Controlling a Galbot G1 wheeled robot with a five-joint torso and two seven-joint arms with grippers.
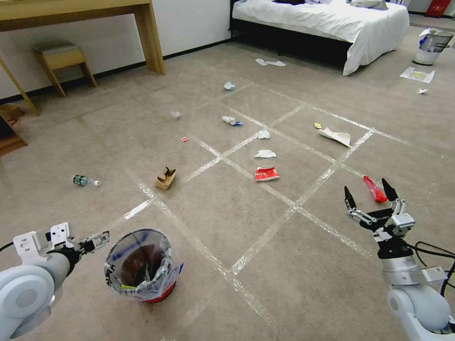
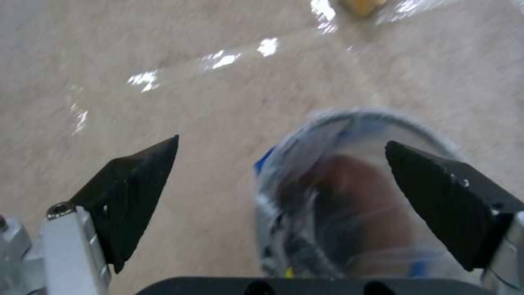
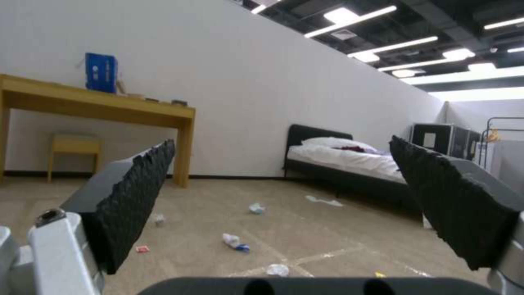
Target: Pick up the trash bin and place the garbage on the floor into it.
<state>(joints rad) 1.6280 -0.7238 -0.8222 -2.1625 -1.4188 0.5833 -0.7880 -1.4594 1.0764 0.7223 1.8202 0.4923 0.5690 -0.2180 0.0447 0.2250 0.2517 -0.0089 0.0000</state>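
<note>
With its fingers spread apart, the left gripper [image 2: 281,164] hangs beside the trash bin [image 1: 140,265], whose rim appears, through blur, to lie between them. Right gripper [image 1: 370,194]: fingers parted, empty, just beside a red wrapper [image 1: 374,189]. Garbage lies scattered on the floor [image 1: 227,208] beyond both grippers.

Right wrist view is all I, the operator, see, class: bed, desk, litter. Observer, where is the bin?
Observer: The small round red-based trash bin with its clear plastic liner stands on the beige carpet at the robot's left.
Operator: Held?
Observer: No; the left gripper is at its rim, jaws open.
Operator: Near my gripper?
Observer: A red wrapper lies on the carpet just past the right gripper.
</note>
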